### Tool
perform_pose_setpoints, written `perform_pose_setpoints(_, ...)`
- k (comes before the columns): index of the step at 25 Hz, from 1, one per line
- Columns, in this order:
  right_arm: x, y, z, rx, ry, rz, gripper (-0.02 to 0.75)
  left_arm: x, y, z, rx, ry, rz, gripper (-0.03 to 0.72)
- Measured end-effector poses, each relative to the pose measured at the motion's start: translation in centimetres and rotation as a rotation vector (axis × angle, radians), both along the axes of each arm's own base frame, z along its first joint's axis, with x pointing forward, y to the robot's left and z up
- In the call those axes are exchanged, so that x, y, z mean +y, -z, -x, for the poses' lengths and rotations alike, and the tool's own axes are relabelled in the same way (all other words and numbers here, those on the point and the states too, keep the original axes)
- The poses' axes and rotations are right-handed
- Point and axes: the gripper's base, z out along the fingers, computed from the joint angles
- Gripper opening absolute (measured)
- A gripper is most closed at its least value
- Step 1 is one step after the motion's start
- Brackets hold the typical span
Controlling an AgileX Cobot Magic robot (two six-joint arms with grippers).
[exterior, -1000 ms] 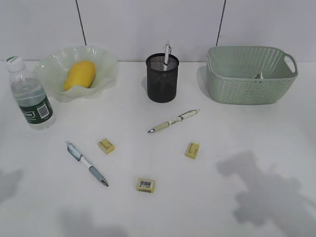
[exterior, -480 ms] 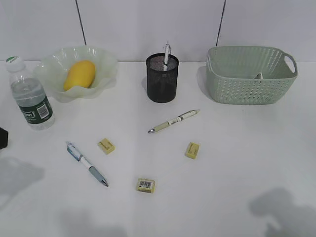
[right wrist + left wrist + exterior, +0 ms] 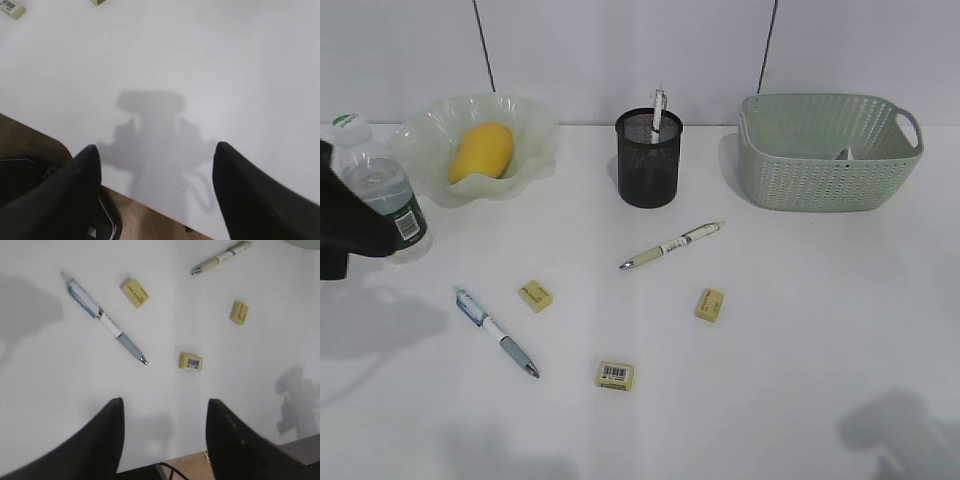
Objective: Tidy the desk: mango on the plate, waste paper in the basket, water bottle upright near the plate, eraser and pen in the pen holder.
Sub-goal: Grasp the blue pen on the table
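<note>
Left hand point(image 3: 162, 437): fingers apart, nothing between them; hangs above the bare bench point(image 3: 770, 380). In the exterior view a dark part of this arm shows at the left edge, in front of the water bottle.
Right hand point(image 3: 155, 192): fingers wide apart, empty; over bare bench near its front edge, its own shadow just ahead of it.
Water bottle point(image 3: 382, 195): upright, white cap on, partly hidden by the left arm; stands just beside the plate.
Mango point(image 3: 480, 151): lies in the plate point(image 3: 525, 125), beyond the left hand.
Basket point(image 3: 825, 155): at the far right of the bench; a pale scrap shows over its rim, too little to tell what it is.
Pen holder point(image 3: 649, 158): upright between plate and basket, one pen standing in it.
Blue pen point(image 3: 102, 320): flat on the bench ahead of the left hand, tip away from it.
White pen point(image 3: 220, 257): flat on the bench, well ahead and to the right of the left hand.
Barcode eraser point(image 3: 191, 361): farther from the left hand, past the blue pen's tip.
Other erasers: one point(image 3: 134, 292) beside the blue pen, one point(image 3: 239, 312) further right; all three apart from each other.
</note>
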Motion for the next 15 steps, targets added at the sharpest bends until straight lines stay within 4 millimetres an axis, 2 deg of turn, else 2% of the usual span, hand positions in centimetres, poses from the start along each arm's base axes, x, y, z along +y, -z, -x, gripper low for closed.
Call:
perform_pose_setpoints(7, 0.0, 0.0, 0.0, -0.005, 0.000, -0.002, 0.552, -2.0, 2.5, -1.5, 0.133, -0.081, -0.039, 0.403)
perform_pose_setpoints(15, 0.0, 0.0, 0.0, -0.007, 0.000, -0.001, 0.550, -3.1, 5.9, -4.2, 0.274, -0.243, -0.043, 0.403)
